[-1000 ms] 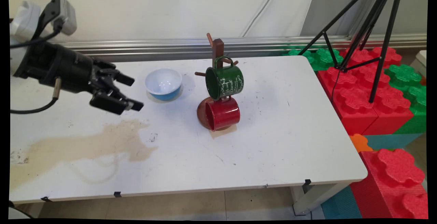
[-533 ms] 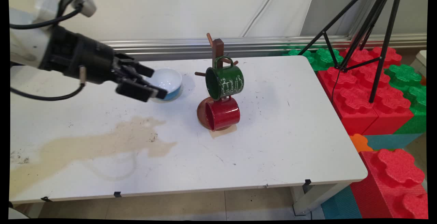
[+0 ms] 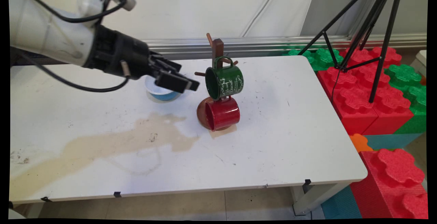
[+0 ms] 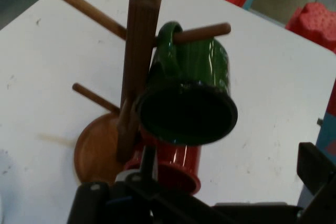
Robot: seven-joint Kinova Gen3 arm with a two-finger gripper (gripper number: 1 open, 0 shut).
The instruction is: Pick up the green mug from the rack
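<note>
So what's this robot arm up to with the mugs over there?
The white arm has swung in from the left, and its black gripper now hangs in the air over the blue bowl, pointing at the wooden mug tree. It holds nothing, and its jaws are open. A green mug hangs by its handle from an upper peg, and a red mug hangs just below it. Neither mug has been touched.

My gripper hovers open beside the green mug hanging by its handle on the wooden mug tree, above 1 red mug
</note>
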